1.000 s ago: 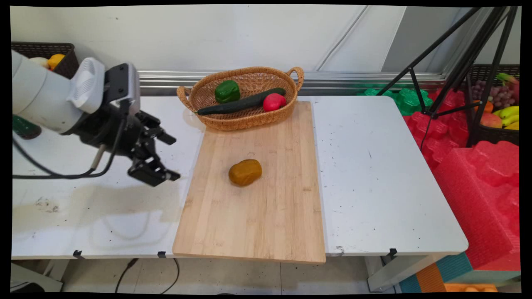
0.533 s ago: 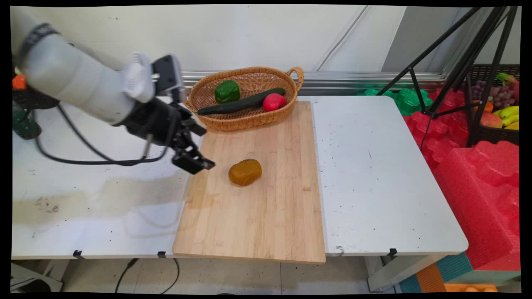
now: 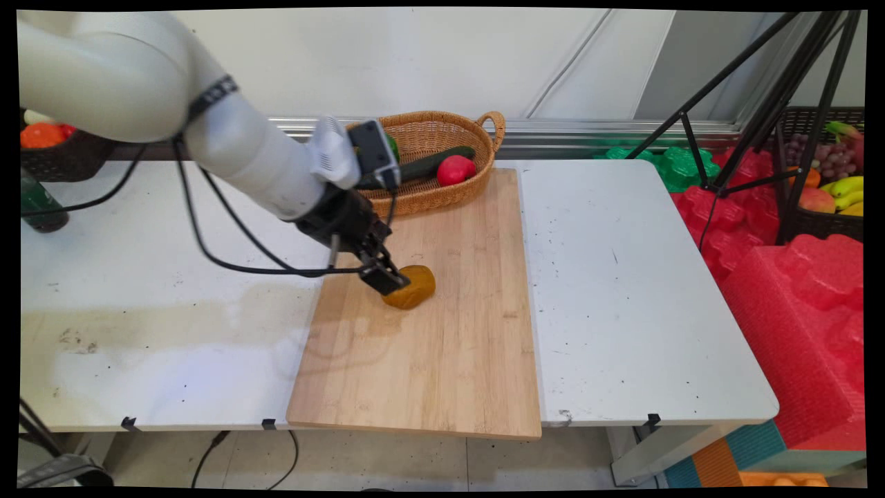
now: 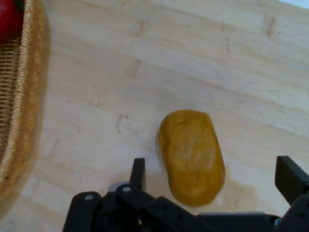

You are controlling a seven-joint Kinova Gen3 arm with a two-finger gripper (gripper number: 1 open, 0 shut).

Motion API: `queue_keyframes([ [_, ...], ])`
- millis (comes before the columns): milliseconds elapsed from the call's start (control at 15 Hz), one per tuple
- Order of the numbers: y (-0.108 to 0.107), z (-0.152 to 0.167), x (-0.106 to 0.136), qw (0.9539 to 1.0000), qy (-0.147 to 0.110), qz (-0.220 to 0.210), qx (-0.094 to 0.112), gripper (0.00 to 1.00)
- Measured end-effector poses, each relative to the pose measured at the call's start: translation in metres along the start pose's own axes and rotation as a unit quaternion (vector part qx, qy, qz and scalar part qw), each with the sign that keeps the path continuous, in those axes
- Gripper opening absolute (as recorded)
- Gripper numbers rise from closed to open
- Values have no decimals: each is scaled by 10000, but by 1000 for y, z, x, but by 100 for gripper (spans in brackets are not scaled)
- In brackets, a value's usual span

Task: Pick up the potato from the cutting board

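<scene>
A brownish-yellow potato (image 4: 192, 155) lies on the wooden cutting board (image 3: 442, 360), near its middle. The gripper (image 4: 215, 176) hangs well above it with its 2 fingers (image 4: 138, 173) spread wide, one on either side, not touching. Behind the board on the white bench (image 3: 622, 290), a wicker basket (image 3: 442, 197) holds a cucumber (image 3: 432, 161) and a red fruit (image 3: 456, 169).

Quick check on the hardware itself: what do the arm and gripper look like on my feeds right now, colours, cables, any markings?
The arm is glossy white, built of thick rounded tubular links, with a thin black band ringing one joint. A white ribbed housing and a black boxy module sit at the wrist. Black cables hang in loops beneath it. The gripper is matte black, with a bolted linkage and two flat, squared fingers. No lettering is visible.
</scene>
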Motion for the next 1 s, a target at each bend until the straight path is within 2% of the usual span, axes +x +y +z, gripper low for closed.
queue_keyframes([
  [533,-1,76,18,9987,-451,-231,-10,100],
  [1000,1,104,18,9968,-689,-397,-45,100],
])
